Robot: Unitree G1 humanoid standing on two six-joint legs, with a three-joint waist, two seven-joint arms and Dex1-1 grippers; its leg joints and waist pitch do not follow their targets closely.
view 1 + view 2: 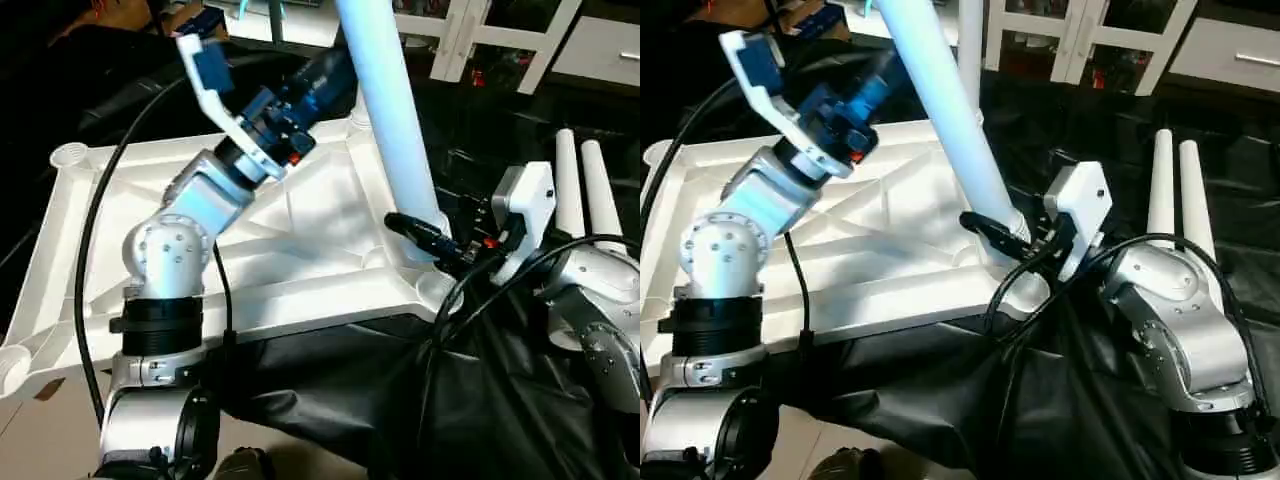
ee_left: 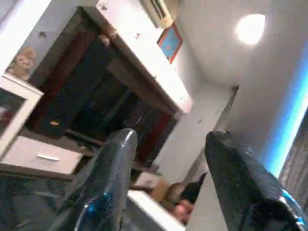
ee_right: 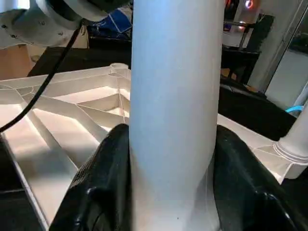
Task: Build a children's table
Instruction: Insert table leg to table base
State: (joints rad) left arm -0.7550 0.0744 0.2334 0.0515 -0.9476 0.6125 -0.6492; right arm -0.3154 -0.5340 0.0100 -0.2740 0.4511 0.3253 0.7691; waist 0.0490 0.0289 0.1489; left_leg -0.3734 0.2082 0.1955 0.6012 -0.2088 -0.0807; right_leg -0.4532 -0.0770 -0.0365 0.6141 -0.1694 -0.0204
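Observation:
The children's table's white tabletop lies upside down on black cloth, its X ribs facing up. One long white leg leans in the near right corner socket. My right gripper is shut on this leg just above the socket, one black finger on each side. My left gripper is raised next to the leg higher up. Its fingers stand open with nothing between them. A second leg stands in the far right socket.
Two more white legs lie side by side on the black cloth to the right of the tabletop. The far left socket and the near left socket hold nothing. White cabinets stand behind. A person is beyond the table.

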